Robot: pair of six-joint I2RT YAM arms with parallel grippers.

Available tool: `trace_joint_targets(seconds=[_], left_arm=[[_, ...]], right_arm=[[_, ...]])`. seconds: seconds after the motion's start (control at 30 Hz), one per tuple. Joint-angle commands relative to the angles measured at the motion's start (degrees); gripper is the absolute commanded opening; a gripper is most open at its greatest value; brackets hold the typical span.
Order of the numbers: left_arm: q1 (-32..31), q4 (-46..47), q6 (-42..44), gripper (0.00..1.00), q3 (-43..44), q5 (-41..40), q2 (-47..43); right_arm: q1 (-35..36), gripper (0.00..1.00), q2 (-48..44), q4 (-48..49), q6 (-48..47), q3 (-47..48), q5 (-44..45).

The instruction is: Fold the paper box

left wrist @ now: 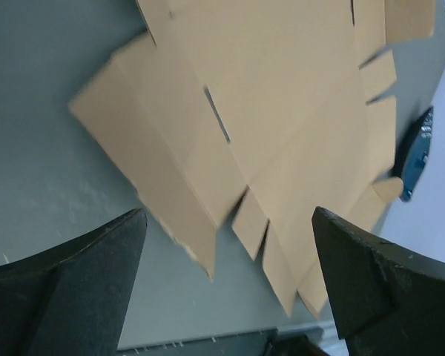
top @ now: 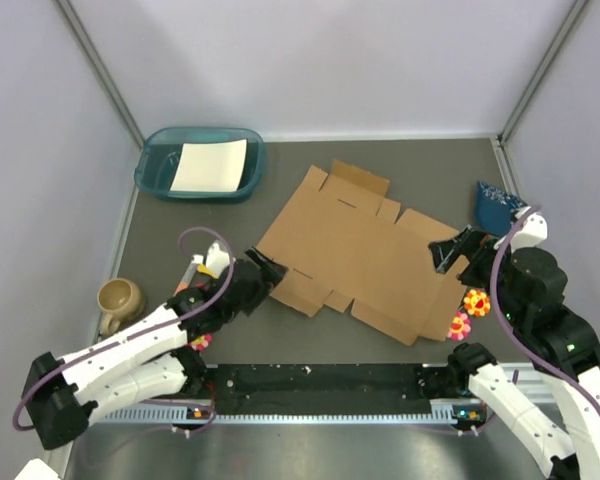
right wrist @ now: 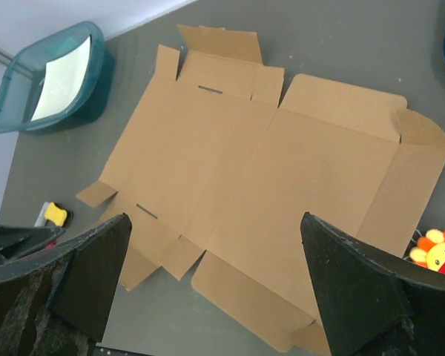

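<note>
The paper box (top: pixel 365 250) lay flat and unfolded mid-table, flaps spread. The left gripper (top: pixel 268 268) hung at its near-left corner, jaws wide, holding nothing. The right gripper (top: pixel 448 252) hovered over the box's right end, jaws equally wide and empty.
</note>
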Motion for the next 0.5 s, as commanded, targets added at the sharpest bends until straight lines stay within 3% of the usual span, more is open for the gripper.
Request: trace_joint_targets(seconds=[0.0, 0.13, 0.27, 0.47], left_arm=[[-9.36, -7.78, -20.25, 0.99, 4.72, -14.35, -0.33], [-11.3, -9.74, -24.94, 0.99, 4.47, -10.76, 7.04], [-14.9, -6.23, -27.49, 0.99, 1.92, -13.13, 9.25], [-15.87, -8.5, -28.55, 0.98, 1.4, -11.02, 10.58]], right_arm=[[0.31, 0.98, -0.44, 4.56, 1.69, -2.67, -1.16], [0.4, 0.98, -0.08, 5.45, 3.27, -4.78, -3.53], [0.31, 0.98, -0.43, 5.01, 2.58, -4.44, -4.23], [0.4, 0.98, -2.54, 2.73, 1.78, -3.99, -2.48]])
